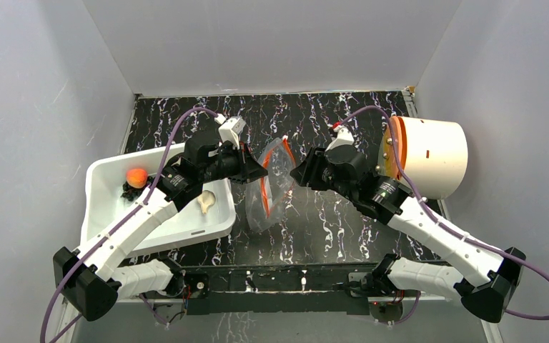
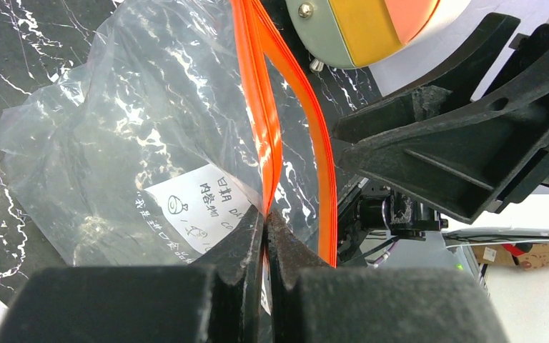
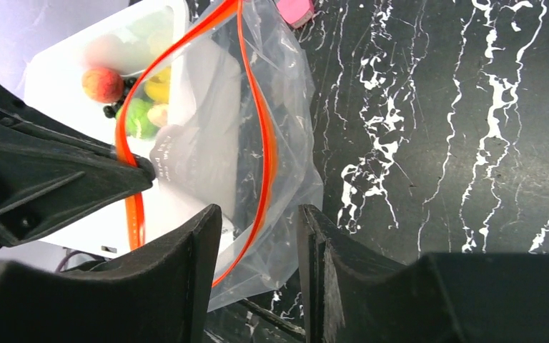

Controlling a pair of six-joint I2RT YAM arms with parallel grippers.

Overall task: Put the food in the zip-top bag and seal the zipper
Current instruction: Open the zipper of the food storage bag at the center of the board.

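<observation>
A black, white-veined marble table (image 1: 329, 229) sat inside plain grey walls (image 1: 271, 43), with both arms reaching forward from its near edge toward the middle.

Nearest the camera on the left wrist, the left gripper (image 2: 266, 218) was clamped tight on the zipper (image 2: 256, 93), with its two fingertips pressed together over one lip of the orange-red strip. The right gripper (image 3: 259, 214) faced it from the other side. Its fingers stood apart, and the strip's other lip ran down through the gap between them.

Between the two grippers hung the zip-top bag (image 1: 261, 214), clear and crinkled, with a white printed label. It was raised at the centre of the table, and its mouth gaped in a long oval.

Beyond and to the left lay a white bin (image 1: 104, 193) holding the food. An orange ball (image 1: 136, 176) sat close to a green ball (image 3: 137, 118) and a yellow piece (image 3: 159, 86), and a beige piece (image 1: 206, 202) lay nearer the bag. A small pink block (image 3: 294, 8) lay on the table past the bag. At the far right, a white drum (image 1: 436, 153) with an orange rim rested on its side.
</observation>
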